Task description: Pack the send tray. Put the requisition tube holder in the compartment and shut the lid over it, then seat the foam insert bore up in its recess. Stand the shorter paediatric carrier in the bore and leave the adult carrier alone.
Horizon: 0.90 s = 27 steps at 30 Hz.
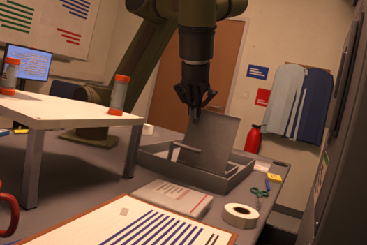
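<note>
My gripper [195, 118] points straight down over the grey send tray [195, 167], its fingers closed on the top edge of the tray's hinged lid [209, 142]. The lid stands steeply tilted above the tray, with a bar handle on its face. On the raised white table to the left stand two clear carriers with orange caps: one near the table's front edge [118, 94] and one at the far left [9, 75]. I cannot tell which is shorter. The tube holder and foam insert are not visible; the lid hides part of the tray's inside.
The white table [62, 116] stands left of the tray. In front lie a striped clipboard [139, 226], a flat pad [172, 197], a tape roll [240, 215], scissors [259, 193] and a yellow block [274, 177]. A red extinguisher [253, 139] stands behind.
</note>
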Each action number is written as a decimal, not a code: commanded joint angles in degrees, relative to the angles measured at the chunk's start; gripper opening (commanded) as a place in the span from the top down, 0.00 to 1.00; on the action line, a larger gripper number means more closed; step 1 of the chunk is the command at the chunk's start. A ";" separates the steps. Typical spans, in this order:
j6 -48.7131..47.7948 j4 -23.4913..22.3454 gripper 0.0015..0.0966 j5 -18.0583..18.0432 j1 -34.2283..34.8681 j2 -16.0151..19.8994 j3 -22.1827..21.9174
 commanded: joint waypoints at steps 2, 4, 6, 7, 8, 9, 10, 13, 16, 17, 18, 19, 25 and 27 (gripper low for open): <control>1.41 -1.66 0.93 -1.39 -1.94 0.90 1.29; 2.81 -3.40 0.93 -2.84 -3.93 1.92 2.58; 4.07 -5.06 0.93 -4.25 -5.80 2.96 3.82; 4.66 -5.86 0.93 -4.94 -6.70 3.48 4.41; 5.21 -6.64 0.93 -5.61 -7.56 4.00 5.00; 5.73 -7.40 0.93 -6.28 -8.40 4.52 5.57; 6.23 -8.14 0.93 -6.93 -9.21 5.04 6.13; 7.55 -10.24 0.93 -8.81 -11.47 6.59 7.72; 8.65 -12.17 0.93 -10.56 -13.48 8.09 9.19; 8.97 -12.78 0.93 -11.11 -14.10 8.57 9.66; 9.27 -13.36 0.93 -11.65 -14.70 9.05 10.11; 9.55 -13.93 0.93 -12.17 -15.27 9.52 10.54; 10.89 -16.97 0.93 -14.95 -18.22 12.12 12.88; 11.21 -17.84 0.93 -15.74 -19.03 12.90 13.55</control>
